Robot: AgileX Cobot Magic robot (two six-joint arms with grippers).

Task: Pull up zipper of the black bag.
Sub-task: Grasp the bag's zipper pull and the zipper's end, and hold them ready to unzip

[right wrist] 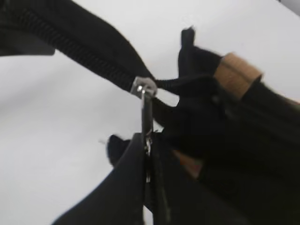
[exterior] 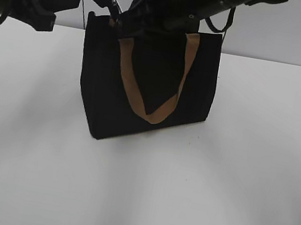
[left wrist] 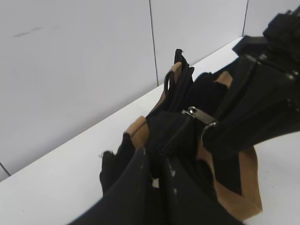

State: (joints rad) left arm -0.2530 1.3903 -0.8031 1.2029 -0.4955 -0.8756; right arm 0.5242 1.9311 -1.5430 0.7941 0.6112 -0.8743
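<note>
The black bag [exterior: 143,88] stands upright on the white table, a tan strap handle [exterior: 150,112] hanging down its front. My left gripper [exterior: 108,2] is at the bag's top left corner and is shut on the black fabric end of the zipper [left wrist: 173,138], with its fingertips [left wrist: 157,159] beside a tan tab [left wrist: 138,131]. My right gripper [exterior: 124,22] reaches across the bag's top to the same corner. Its fingers [right wrist: 149,140] are shut on the silvery zipper pull [right wrist: 146,110], just below the slider [right wrist: 143,86]. The pull also shows in the left wrist view [left wrist: 199,115].
The white table [exterior: 230,189] runs all round the bag, with a pale wall [exterior: 291,32] behind it. Both arms crowd over the bag's top left. The second tan tab [right wrist: 236,72] sticks up at the bag's top edge.
</note>
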